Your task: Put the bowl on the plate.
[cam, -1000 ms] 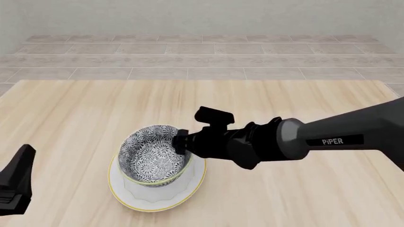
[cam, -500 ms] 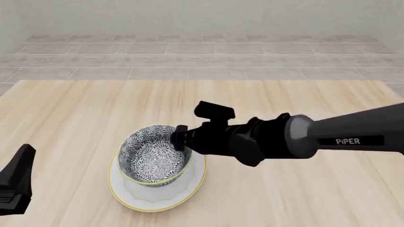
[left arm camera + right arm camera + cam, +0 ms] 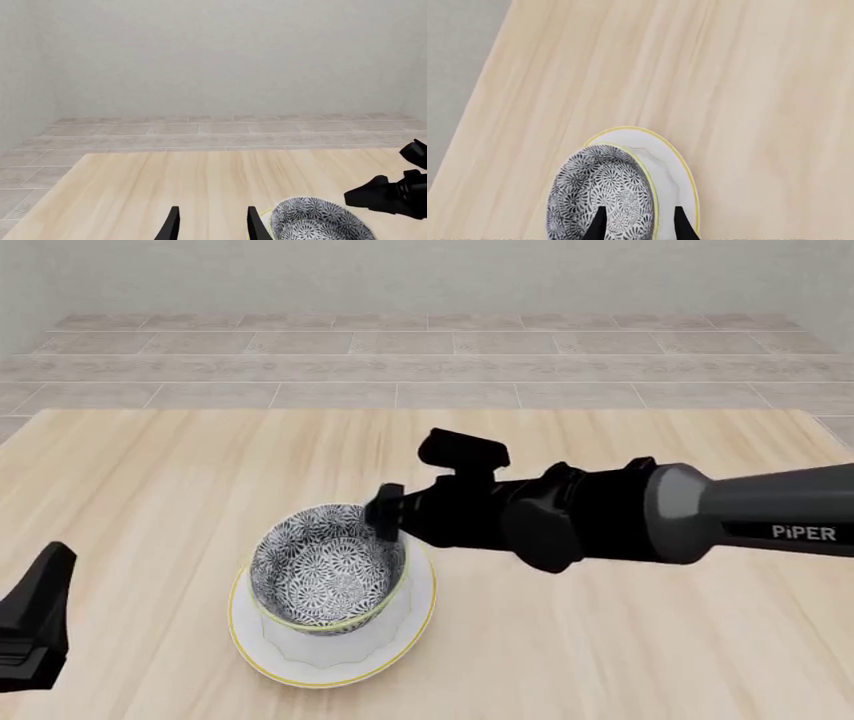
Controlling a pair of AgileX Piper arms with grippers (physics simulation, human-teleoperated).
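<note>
Fingers of the right pincer [image 3: 639, 223] are spread astride the rim of the deep patterned yellow-rimmed bowl [image 3: 328, 567], nothing clamped; "PiPER" is printed on the arm.

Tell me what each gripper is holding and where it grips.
Nothing is held. The right gripper is open, one finger over the bowl, the other outside its rim. The left gripper is open over bare table.

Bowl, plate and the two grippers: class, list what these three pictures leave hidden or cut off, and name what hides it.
- Right gripper: only its fingertips show in the right wrist view; in the front view it is in sight at the bowl's rim.
- Bowl: its underside is hidden by its own wall, so contact with the plate is unseen.
- Left gripper: cut by the picture edge in the left wrist view and the front view.
</note>
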